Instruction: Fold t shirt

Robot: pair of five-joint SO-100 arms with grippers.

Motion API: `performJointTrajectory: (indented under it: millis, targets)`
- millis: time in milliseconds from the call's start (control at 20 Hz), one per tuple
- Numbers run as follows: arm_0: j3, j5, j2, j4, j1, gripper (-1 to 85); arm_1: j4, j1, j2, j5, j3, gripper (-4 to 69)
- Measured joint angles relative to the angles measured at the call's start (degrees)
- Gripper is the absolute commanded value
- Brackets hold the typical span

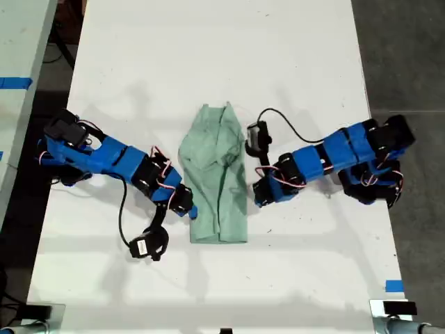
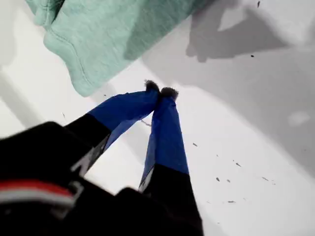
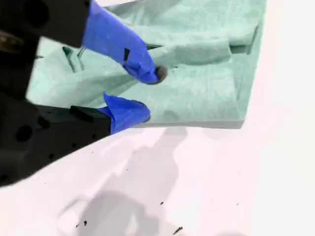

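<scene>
The t shirt (image 1: 217, 174) lies folded into a narrow pale green strip at the middle of the white table (image 1: 222, 62). In the exterior view, my first gripper (image 1: 259, 198) is just off the shirt's right edge. The first wrist view shows that gripper (image 2: 160, 91) shut on nothing over bare table, with a hemmed corner of the t shirt (image 2: 113, 34) a little beyond its tips. My second gripper (image 1: 189, 207) is at the shirt's left edge in the exterior view. It (image 3: 150, 96) is open against the edge of the layered t shirt (image 3: 197, 93), with no cloth pinched.
Both blue arms lie low across the table, one on each side of the shirt, and each trails a black cable (image 1: 124, 209). A blue tape mark (image 1: 394, 285) sits near the table's front corner at the exterior view's right. Dark floor (image 1: 410, 56) borders the table there.
</scene>
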Motion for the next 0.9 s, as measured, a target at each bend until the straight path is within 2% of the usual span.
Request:
performJointTrajectory:
  millis: [100, 350, 400, 450, 600, 700, 800, 900]
  targets:
    - [-2.7, -0.4, -4.0, 0.7, 1.3, 23.8, 2.5, -0.4, -5.6, -0.6, -6.8, 1.5]
    - [-3.0, -2.1, -10.2, 0.6, 1.0, 23.1, 3.6, -1.1, -6.5, -0.8, -9.3, 1.5]
    - [-3.0, -2.1, -12.1, 0.1, 0.8, 20.9, 3.8, -1.5, -6.5, -0.7, -9.3, 1.5]
    - [-3.0, -2.2, -14.1, -0.9, 0.4, 9.5, 4.0, -1.8, -6.6, -0.7, -9.5, 1.5]
    - [-6.2, -1.8, -17.8, -3.6, -0.1, -0.3, 4.1, -3.8, -8.3, -0.1, -13.1, 1.5]
    - [-6.8, -1.8, -17.9, -4.6, -0.4, -0.3, 4.1, -5.6, -14.3, 0.6, -17.8, 2.6]
    - [-6.8, -1.8, -17.9, -4.9, -0.5, -0.3, 5.4, -7.2, -22.6, 1.1, -26.9, 17.9]
    - [-6.8, -1.8, -18.0, -4.9, -0.5, -0.3, 5.7, -8.3, -25.2, 2.2, -32.1, 23.7]
